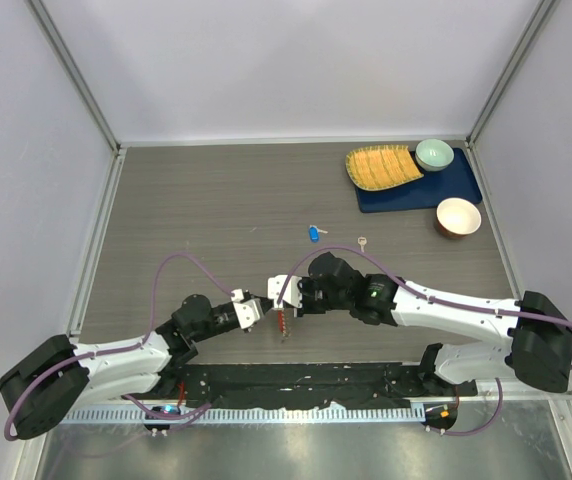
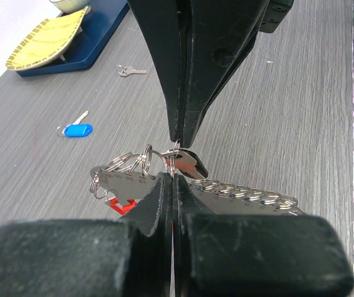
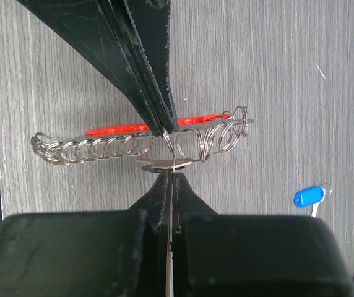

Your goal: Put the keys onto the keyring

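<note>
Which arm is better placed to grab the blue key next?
Probably left. The left gripper points toward the blue key, which lies ahead in its wrist view. The right gripper points away from it. Both are shut on the keyring, so one must let go first.

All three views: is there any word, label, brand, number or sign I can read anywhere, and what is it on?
None can be read.
The blue-headed key looks blank, the red fob shows no print, and tiny marks on the silvery plate by the rings are too small to read.
</note>
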You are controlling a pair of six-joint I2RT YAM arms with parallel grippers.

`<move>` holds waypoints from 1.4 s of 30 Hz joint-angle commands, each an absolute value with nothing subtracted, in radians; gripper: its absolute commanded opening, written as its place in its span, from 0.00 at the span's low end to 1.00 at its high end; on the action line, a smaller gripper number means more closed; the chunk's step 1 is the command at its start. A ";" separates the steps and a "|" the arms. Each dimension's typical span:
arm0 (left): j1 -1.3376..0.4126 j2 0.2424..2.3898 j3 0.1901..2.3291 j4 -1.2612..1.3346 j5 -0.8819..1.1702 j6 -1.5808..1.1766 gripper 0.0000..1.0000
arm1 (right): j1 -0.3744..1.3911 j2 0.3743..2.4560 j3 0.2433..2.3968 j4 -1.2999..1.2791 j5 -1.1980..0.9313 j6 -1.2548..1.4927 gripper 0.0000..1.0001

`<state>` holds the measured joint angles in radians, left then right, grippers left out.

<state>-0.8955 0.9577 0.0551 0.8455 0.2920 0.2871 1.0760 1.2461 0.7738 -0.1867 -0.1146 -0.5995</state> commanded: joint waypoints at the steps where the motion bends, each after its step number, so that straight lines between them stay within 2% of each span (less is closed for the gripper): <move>1: -0.899 0.945 0.081 0.920 0.304 0.287 0.00 | 1.074 1.239 0.793 -0.141 -0.127 -0.592 0.01; 42: -0.900 0.973 0.115 0.879 0.390 0.301 0.00 | 1.078 1.223 0.815 -0.167 -0.238 -0.644 0.01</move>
